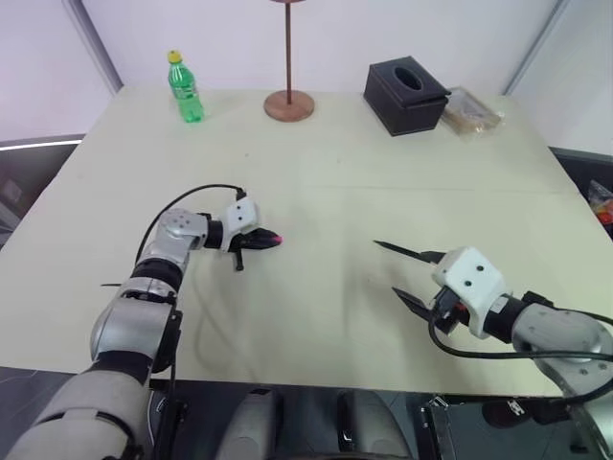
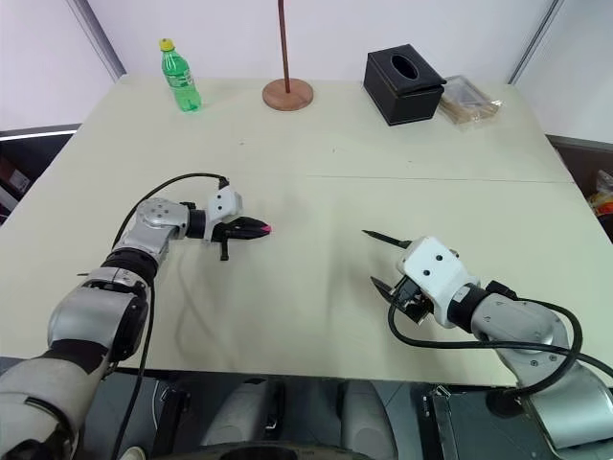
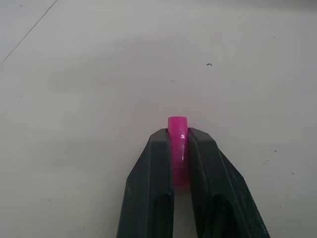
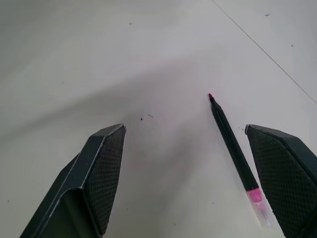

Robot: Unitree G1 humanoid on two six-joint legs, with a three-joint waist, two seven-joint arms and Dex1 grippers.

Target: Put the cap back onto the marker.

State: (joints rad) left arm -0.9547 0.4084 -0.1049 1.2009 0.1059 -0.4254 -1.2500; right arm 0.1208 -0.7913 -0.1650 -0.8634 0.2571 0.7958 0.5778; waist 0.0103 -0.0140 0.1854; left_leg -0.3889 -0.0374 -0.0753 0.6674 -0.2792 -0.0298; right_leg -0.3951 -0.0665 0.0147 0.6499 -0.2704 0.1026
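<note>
The cap [image 3: 178,135], a small bright pink cylinder, sits pinched between the two black fingers [image 3: 148,188] of the left gripper [image 1: 271,240]. The jaws are closed on it, and its end sticks out a little past the fingertips. In the head views this gripper is over the left part of the table [image 1: 316,192], and the cap shows as a pink dot at its tip.

The marker [image 4: 232,145] lies flat on the table, on the right side, well apart from the cap. It is a thin dark stick with a small red tip and a pink band near its other end. In the right wrist view it lies between the two fingers of the right gripper [image 2: 385,286], just beside one of them; I cannot tell if it touches that finger. This gripper has its jaws wide apart and holds nothing.

At the far edge of the table stand a green bottle [image 1: 185,88] with a yellow cap, a round wooden base with a pole [image 1: 289,101], a black tissue box [image 1: 406,95] and, just beside the box, a clear packet [image 1: 471,112].
</note>
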